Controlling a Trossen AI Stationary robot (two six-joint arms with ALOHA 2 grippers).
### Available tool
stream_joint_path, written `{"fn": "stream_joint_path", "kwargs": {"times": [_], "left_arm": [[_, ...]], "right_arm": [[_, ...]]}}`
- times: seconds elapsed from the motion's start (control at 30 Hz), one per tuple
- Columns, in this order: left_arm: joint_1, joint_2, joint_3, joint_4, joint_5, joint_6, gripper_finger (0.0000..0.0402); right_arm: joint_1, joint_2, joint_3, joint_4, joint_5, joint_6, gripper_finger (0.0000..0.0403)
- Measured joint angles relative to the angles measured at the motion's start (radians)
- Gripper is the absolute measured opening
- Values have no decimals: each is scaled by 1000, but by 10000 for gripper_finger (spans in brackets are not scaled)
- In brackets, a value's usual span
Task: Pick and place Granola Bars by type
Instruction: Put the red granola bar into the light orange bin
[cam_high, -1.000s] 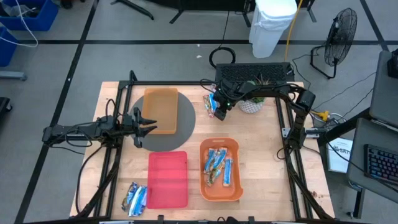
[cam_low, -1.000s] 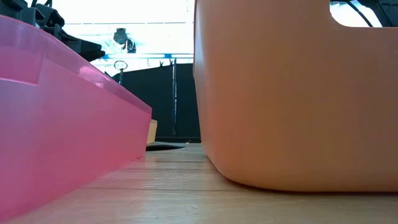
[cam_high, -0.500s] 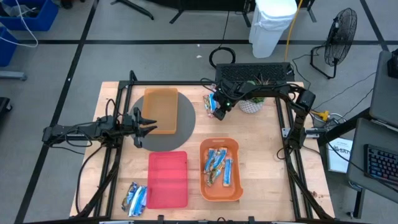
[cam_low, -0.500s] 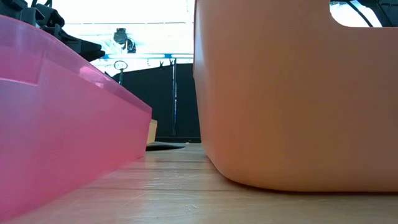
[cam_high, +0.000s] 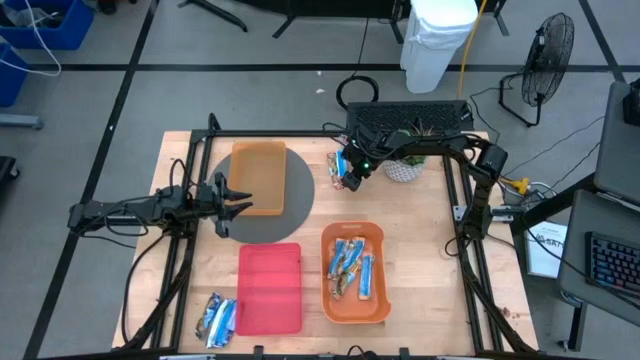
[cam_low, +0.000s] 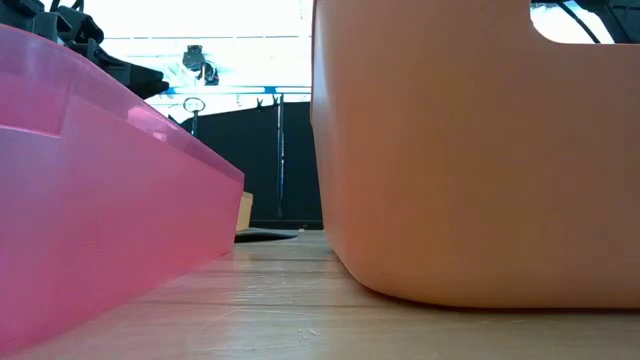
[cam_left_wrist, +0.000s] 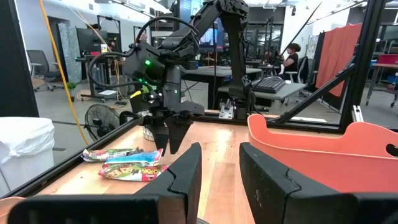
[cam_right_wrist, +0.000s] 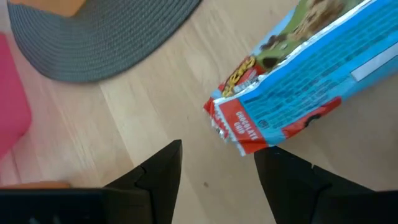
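This is a robotics lab or engineering workshop. The wooden table stands inside a black metal frame on a grey floor marked with dark lines. Just beyond the table's far edge lie coiled cables, with a white bin behind them and a floor fan to that bin's right. To the table's right sits a keyboard. From the left wrist view, the room behind the table holds desks, monitors, office chairs and a seated person.
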Motion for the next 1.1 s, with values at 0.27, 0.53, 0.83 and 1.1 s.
{"fn": "stream_joint_path", "kwargs": {"times": [0.27,0.53,0.83,1.1], "left_arm": [[0,0,0,0,0,0,113],[0,0,0,0,0,0,113],[0,0,0,0,0,0,113],[0,0,0,0,0,0,113]], "right_arm": [[-16,0,0,50,0,27,194],[-22,2,1,86,67,23,194],[-26,4,1,91,101,-46,127],[-22,4,1,89,22,-107,4]]}}
